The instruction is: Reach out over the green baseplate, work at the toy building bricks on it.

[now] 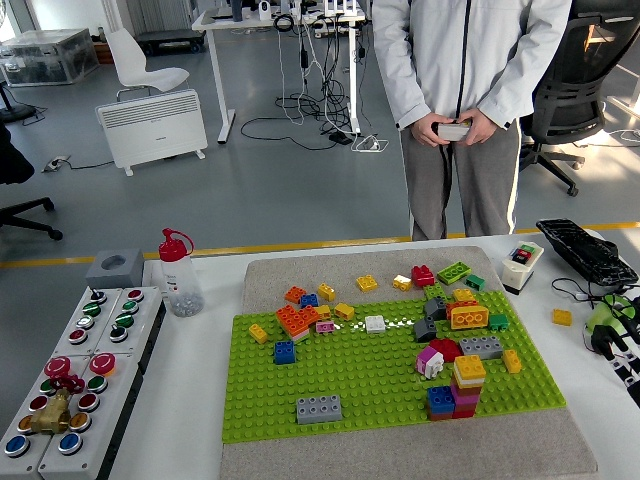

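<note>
Currently, the green baseplate (370, 385) is lying flat on a grey mat (330, 272) at the centre of the white table (195, 400). Toy building bricks are sitting on it: a grey brick (318, 408) near its front edge, a blue brick (284, 351) toward the left, an orange cluster (296, 321) at the upper left, and a stacked group topped by a yellow brick (468, 370) at the right. Further loose bricks, among them a red brick (423, 275) and a green brick (453, 272), are resting on the mat just beyond the plate's far edge.

The right hand (618, 340) is showing only at the picture's right edge, well apart from the baseplate (whether its fingers are released or clenched cannot be told). The left arm is not appearing.

A person is standing at the far side, both hands holding a small device (453, 129) at waist level. A button panel (75, 375) and a red-capped bottle (178, 272) are occupying the table's left side.
</note>
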Robot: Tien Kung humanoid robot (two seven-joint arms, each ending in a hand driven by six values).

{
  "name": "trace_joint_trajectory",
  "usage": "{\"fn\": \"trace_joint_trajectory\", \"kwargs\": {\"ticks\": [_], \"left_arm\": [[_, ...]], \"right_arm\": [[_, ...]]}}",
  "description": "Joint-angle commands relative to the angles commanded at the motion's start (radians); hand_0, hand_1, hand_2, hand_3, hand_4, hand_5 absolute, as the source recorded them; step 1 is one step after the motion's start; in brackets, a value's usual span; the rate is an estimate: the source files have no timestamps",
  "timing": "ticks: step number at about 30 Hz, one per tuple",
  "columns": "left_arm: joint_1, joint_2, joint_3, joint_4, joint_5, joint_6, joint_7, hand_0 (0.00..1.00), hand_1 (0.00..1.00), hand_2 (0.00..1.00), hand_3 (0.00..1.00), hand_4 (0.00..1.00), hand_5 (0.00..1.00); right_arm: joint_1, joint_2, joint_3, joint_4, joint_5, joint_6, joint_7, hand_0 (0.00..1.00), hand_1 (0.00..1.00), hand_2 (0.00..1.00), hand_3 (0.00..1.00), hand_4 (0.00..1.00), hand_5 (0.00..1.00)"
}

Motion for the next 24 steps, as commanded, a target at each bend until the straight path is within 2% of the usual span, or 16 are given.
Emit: {"fn": "trace_joint_trajectory", "kwargs": {"ticks": [14,15,24], "left_arm": [[-0.003,0.0,-0.004,0.0,-0.01,0.004,-0.006,0.68,0.698,0.677,0.614,0.353,0.998],[-0.003,-0.001,-0.005,0.0,-0.011,0.004,-0.006,0.68,0.697,0.677,0.613,0.353,0.998],[-0.009,-0.002,-0.005,0.0,-0.021,0.008,-0.011,0.677,0.697,0.677,0.611,0.353,0.998]], "right_arm": [[0.011,-0.002,-0.015,0.002,-0.002,-0.023,-0.005,0.679,0.65,0.667,0.654,0.575,0.625],[0.012,-0.003,-0.016,0.002,-0.002,-0.024,-0.004,0.641,0.63,0.636,0.635,0.568,0.61],[0.017,-0.005,-0.018,0.007,-0.003,-0.039,-0.014,0.616,0.618,0.641,0.632,0.561,0.587]]}}
